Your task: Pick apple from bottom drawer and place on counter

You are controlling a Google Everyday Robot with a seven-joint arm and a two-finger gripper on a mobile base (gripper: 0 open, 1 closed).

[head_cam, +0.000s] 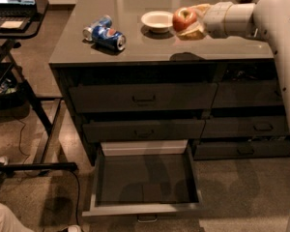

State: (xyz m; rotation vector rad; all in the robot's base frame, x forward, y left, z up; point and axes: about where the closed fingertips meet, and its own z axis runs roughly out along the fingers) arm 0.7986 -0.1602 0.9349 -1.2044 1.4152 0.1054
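Soda can (108, 37) at my left, blue, lying on its side on the counter (135, 50); it shows a round red, white and blue logo, but I cannot read its lettering. Below, the bottom drawer (144, 178) stands pulled out. Just right of the white bowl (156, 20), my gripper (191, 21) pinches the apple (182, 17) between its fingers, above the counter.

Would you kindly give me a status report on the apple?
Gripper shut on apple, above the counter, beside the bowl. Bottom drawer open. Bowl close to drop spot; cans farther off.
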